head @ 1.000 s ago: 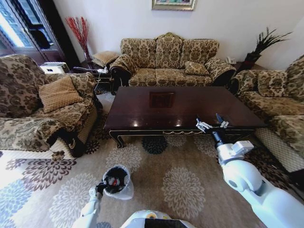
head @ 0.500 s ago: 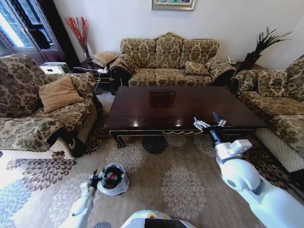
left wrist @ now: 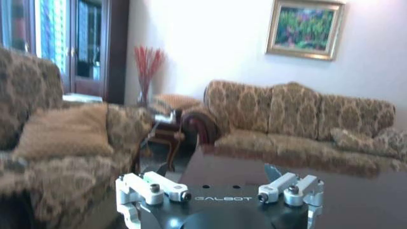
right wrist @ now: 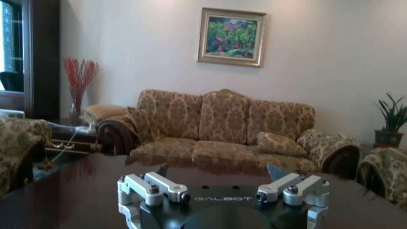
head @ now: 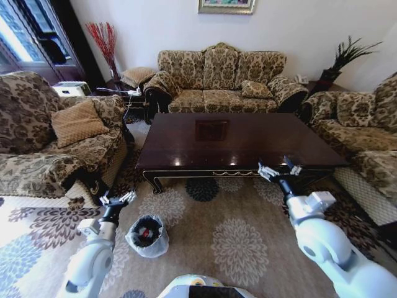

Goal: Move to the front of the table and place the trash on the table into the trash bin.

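Black plastic, lined with a translucent white bag folded over the rim: the small round trash bin now stands on the patterned carpet just in front of me, with dark and red litter visible inside. A second ago my left gripper was at its rim; it has since let go and lifted clear to the bin's left, jaws spread wide and empty. My right gripper has stayed at the near edge of the bench, its jaws likewise wide apart and holding nothing.

I judge the bin released and the task at or near its end, since the large low coffee table of glossy dark brown wood carries no litter that I can see across its top, only reflections around the square inlaid panel.

Beyond the bench, a patterned gold-brown sofa stands against the far wall, with matching seats at either side. A framed painting hangs above it.
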